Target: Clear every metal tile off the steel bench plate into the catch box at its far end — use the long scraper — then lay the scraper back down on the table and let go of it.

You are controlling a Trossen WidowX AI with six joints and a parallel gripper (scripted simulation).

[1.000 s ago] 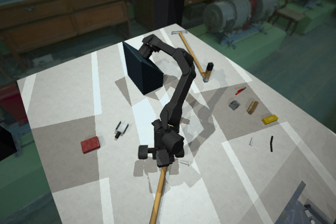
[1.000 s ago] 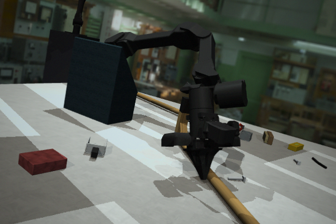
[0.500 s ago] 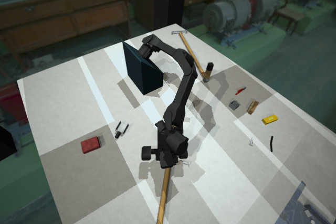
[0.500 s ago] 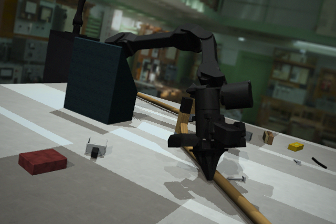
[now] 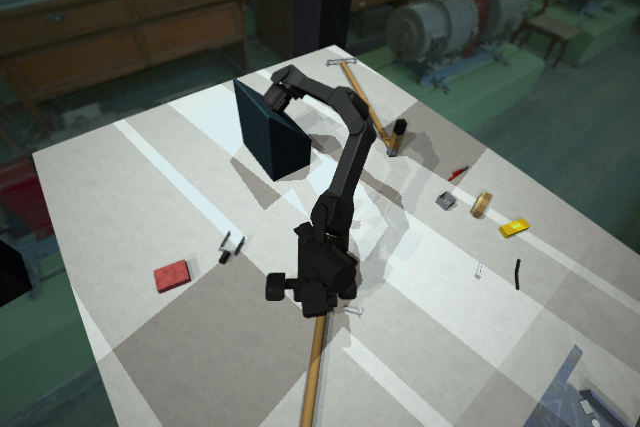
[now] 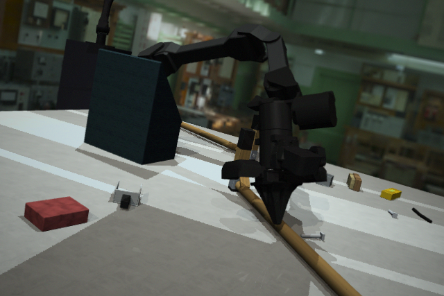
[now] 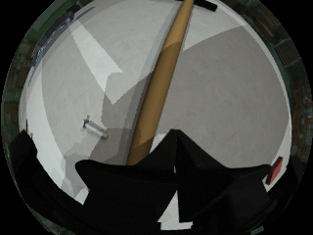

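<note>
A long wooden handle (image 5: 312, 370) (image 6: 304, 249) (image 7: 163, 78) lies on the table under the arm. A black crossbar (image 7: 205, 5) at its far end shows at the top edge of the wrist view. My gripper (image 6: 277, 222) (image 7: 174, 133) points down, shut and empty, with its fingertips low against or just beside the handle; contact is unclear. A bluish steel plate (image 5: 550, 404) is cut off at the lower right of the top view, with small pale tiles (image 5: 585, 406) beside a dark bar (image 5: 602, 404). The catch box cannot be made out clearly.
A bolt (image 5: 353, 310) (image 6: 311, 236) (image 7: 95, 129) lies near the handle. A red block (image 5: 172, 276) (image 6: 56, 213) and a grey bracket (image 5: 232, 243) are on the other side. A second wooden-handled tool (image 5: 361, 96) and an upright mallet-like piece (image 5: 397, 137) are farther back.
</note>
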